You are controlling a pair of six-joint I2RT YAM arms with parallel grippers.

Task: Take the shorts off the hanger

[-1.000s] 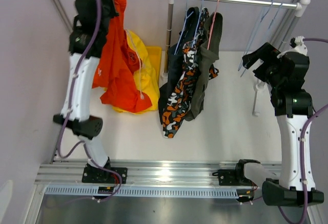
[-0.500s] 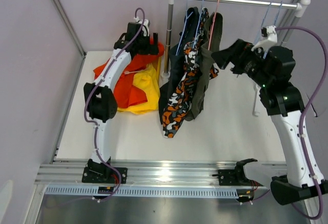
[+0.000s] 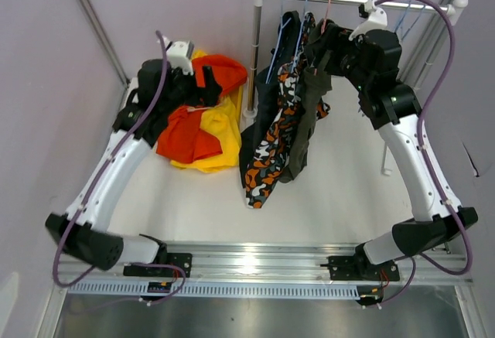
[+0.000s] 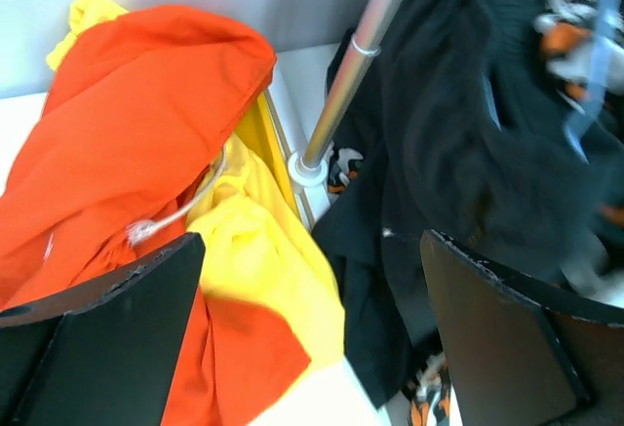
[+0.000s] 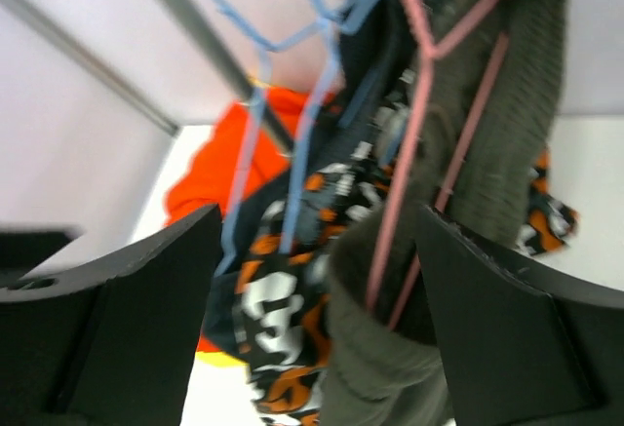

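Two pairs of shorts lie off the rack, on the table directly below the left gripper (image 4: 312,260). The orange-red shorts (image 4: 136,124) spread under and beyond its left finger, draped over the yellow shorts (image 4: 263,260) that show in the gap. Its jaws stand fully apart and grasp nothing. The rack's upright pole (image 4: 346,85) rises just ahead, and the navy-black shorts (image 4: 458,134) hang ahead of its right finger.

The right gripper (image 5: 317,216) is up at the rail (image 3: 363,0) with its jaws wide. The dark olive-grey shorts (image 5: 487,124) on a pink hanger (image 5: 414,124) sit between its fingers. That view is blurred, so whether either pad touches the cloth is unclear. The camouflage shorts (image 5: 283,319) hang on a blue hanger (image 5: 302,134) toward its left finger.
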